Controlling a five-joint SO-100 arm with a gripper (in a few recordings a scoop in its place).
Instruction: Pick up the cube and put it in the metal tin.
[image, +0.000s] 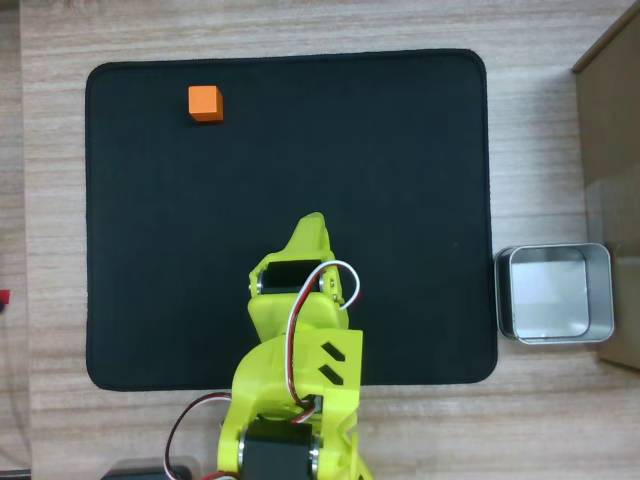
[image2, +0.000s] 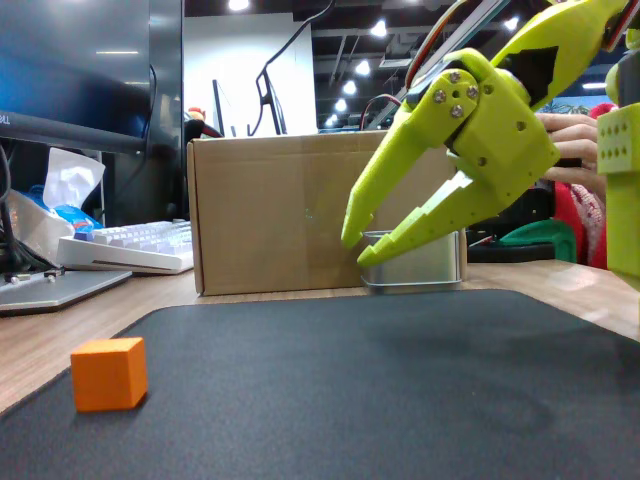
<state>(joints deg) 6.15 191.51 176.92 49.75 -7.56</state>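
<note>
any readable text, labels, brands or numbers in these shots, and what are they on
None can be read.
The cardboard box, metal tin, cube and gripper show plain surfaces without print.
The keyboard keys in the fixed view are too small and blurred to read.

surface: pale wood-grain top under a black mat
behind: brown cardboard box, white keyboard, dark monitor
light: ceiling spots in a dim hall
</note>
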